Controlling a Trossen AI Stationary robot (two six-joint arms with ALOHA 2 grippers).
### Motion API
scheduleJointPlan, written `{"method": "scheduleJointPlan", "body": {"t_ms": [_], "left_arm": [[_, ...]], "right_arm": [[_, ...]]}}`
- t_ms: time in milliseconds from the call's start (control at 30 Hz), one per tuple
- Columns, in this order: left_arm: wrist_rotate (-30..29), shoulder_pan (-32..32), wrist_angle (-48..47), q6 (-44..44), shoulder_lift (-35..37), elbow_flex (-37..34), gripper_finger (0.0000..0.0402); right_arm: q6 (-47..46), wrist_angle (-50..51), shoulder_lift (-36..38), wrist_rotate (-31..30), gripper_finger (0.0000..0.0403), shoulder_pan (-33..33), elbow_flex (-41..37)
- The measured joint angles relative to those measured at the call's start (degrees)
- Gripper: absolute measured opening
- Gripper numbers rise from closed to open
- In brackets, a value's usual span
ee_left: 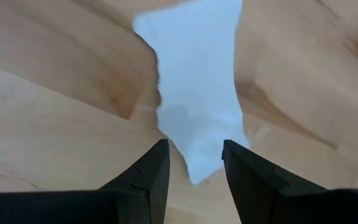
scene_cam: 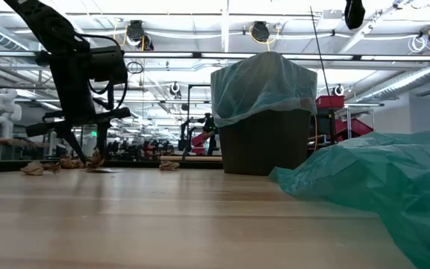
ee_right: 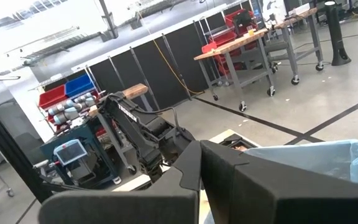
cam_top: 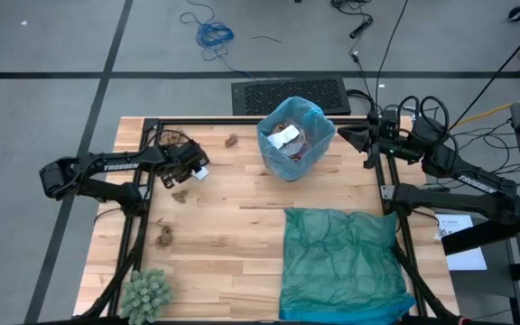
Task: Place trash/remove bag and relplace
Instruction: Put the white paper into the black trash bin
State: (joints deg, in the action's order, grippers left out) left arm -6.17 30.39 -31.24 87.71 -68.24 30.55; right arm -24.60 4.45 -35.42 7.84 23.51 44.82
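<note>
Closest to the lens, in the left wrist view: left gripper point(ee_left: 194, 144), fingers point(ee_left: 148, 180) parted moderately, holding nothing, pointed down at the wooden table point(ee_left: 55, 112). Straddling the near tip of 1 white paper scrap point(ee_left: 197, 81), part of the trash, lying flat just past the fingertips. Long axis of the scrap running straight ahead along the gap, so probably squeezed across its narrow width. Short descent likely needed first; contact not visible.

Farther out, in the high view: 4 brown lumps point(cam_top: 180, 193) point(cam_top: 163, 237) point(cam_top: 231, 140) loose around that arm. Beyond, toward the table's middle, the bin with the sky-blue bag point(cam_top: 319, 116) folded over its rim, paper already inside. Carry therefore toward the right arm's side. Just past the bin, right gripper point(cam_top: 366, 143) waiting, fingers seemingly together and empty.
</note>
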Motion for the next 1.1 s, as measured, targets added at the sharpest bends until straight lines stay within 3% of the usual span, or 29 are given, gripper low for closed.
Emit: {"method": "scheduleJointPlan", "body": {"t_ms": [500, 733, 1100], "left_arm": [[-2.0, 0.0, -0.3, 2.0, -0.9, 0.0, 0.0146], [-1.2, -0.6, -4.9, 2.0, -2.3, 0.0, 0.0146], [-1.4, -0.6, 2.5, 1.9, -7.7, 0.2, 0.0146]], "right_arm": [[0.0, 0.0, 0.0, 0.0, 0.0, 0.0, 0.0], [0.2, 0.0, 0.0, 0.0, 0.0, 0.0, 0.0], [0.2, 0.0, 0.0, 0.0, 0.0, 0.0, 0.0]]}}
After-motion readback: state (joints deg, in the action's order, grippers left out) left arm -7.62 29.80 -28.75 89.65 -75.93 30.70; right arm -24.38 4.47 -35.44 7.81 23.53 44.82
